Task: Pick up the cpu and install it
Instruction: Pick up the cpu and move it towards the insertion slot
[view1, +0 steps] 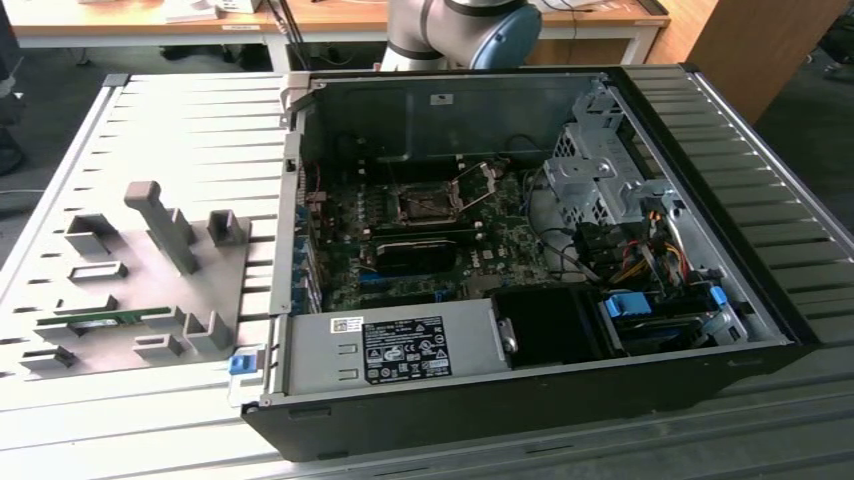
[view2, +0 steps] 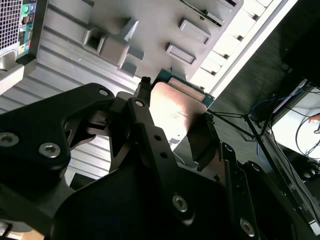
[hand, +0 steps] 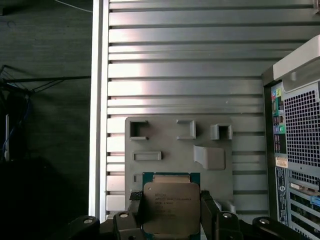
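My tool (hand: 171, 212) is clamped on the one cpu (hand: 170, 197), its two fingers (hand: 137, 207) on opposite edges, above the near edge of the single grey fixture plate (hand: 170, 145) on the slatted tabletop (hand: 175, 65). The first wrist view shows the chip's silver-grey top and green rim; the second wrist view shows it with a pinkish sheen. The exterior view shows one open computer case (view1: 441, 110) beside that plate, with a dark socket (view1: 430, 205) inside.
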